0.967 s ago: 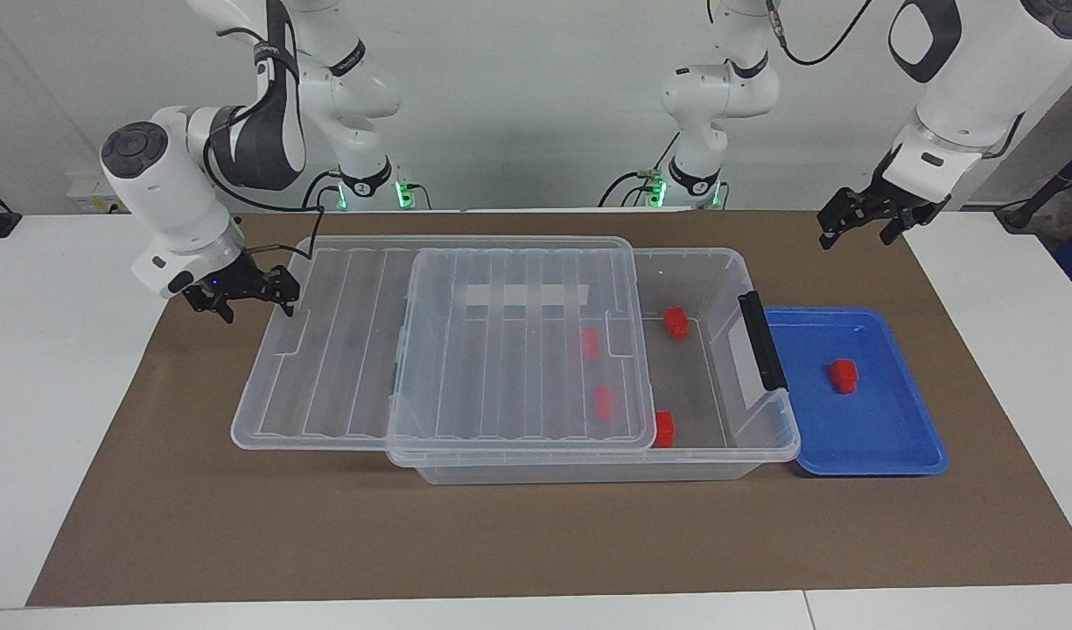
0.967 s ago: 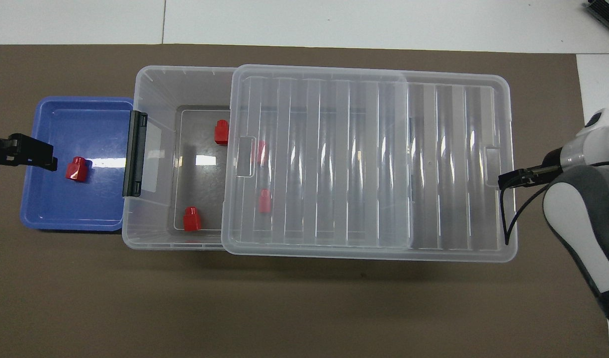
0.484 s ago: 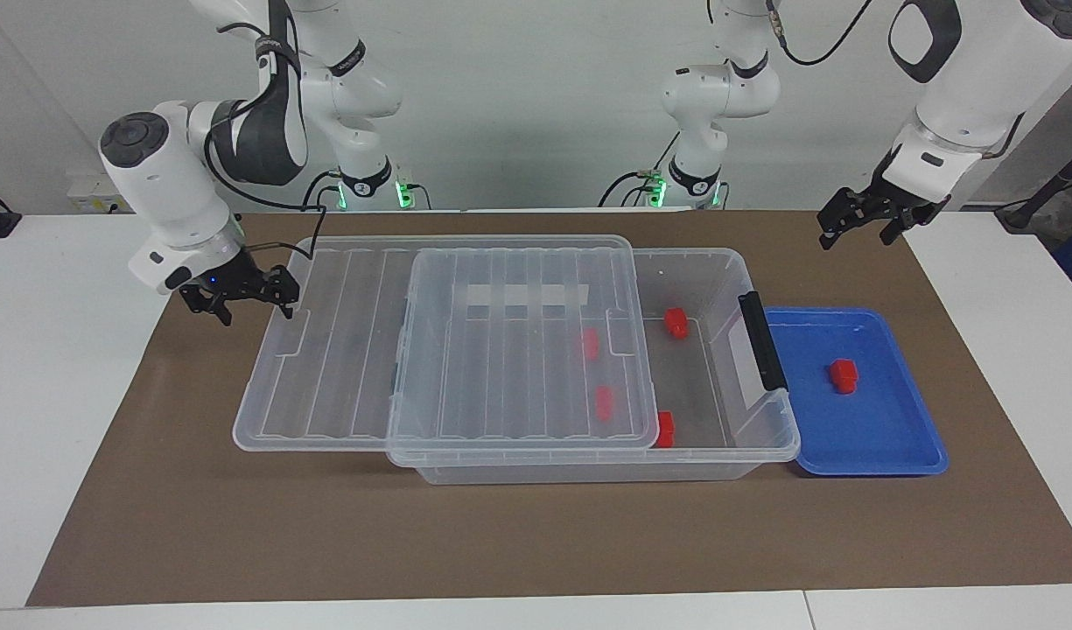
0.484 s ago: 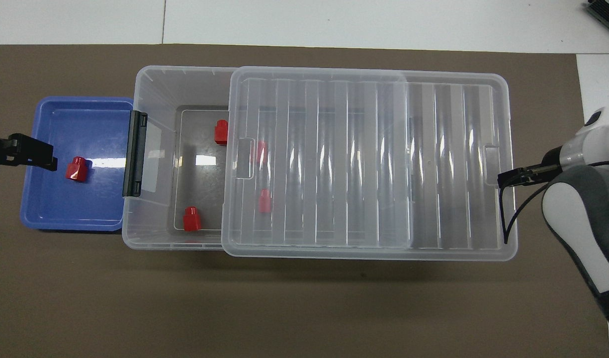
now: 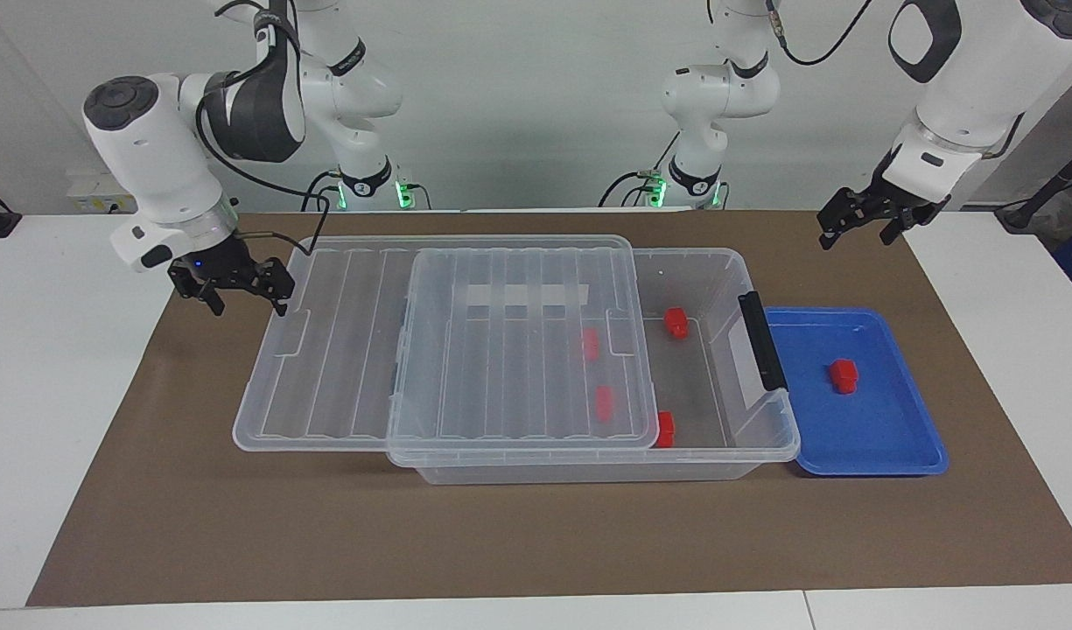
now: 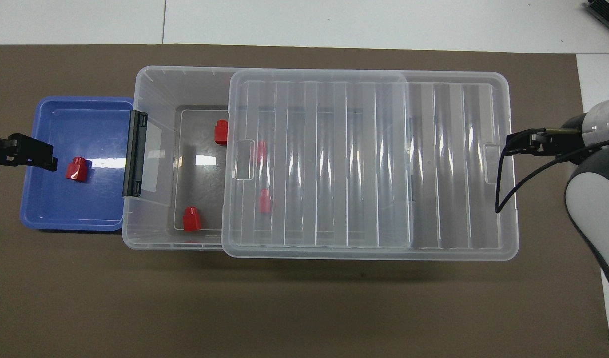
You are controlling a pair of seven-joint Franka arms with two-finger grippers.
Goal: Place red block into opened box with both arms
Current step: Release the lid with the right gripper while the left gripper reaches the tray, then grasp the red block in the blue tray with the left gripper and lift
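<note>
the box [image 5: 767, 442] lies lengthwise along the middle of the brown mat [image 5: 238, 542], its ribbed lid [image 5: 500, 350] slid toward the right arm's end, so the end by the black handle [image 5: 761, 339] is uncovered. four red blocks sit inside, two under the lid. the red block [image 5: 844, 374] stands upright mid-tray in the blue tray [image 5: 903, 455], clear of the box's handle end. the left gripper [image 5: 858, 224] hangs released over bare mat by the tray's robot-side edge. the right gripper [image 5: 236, 289], released, holds nothing just off the lid's overhanging end.
</note>
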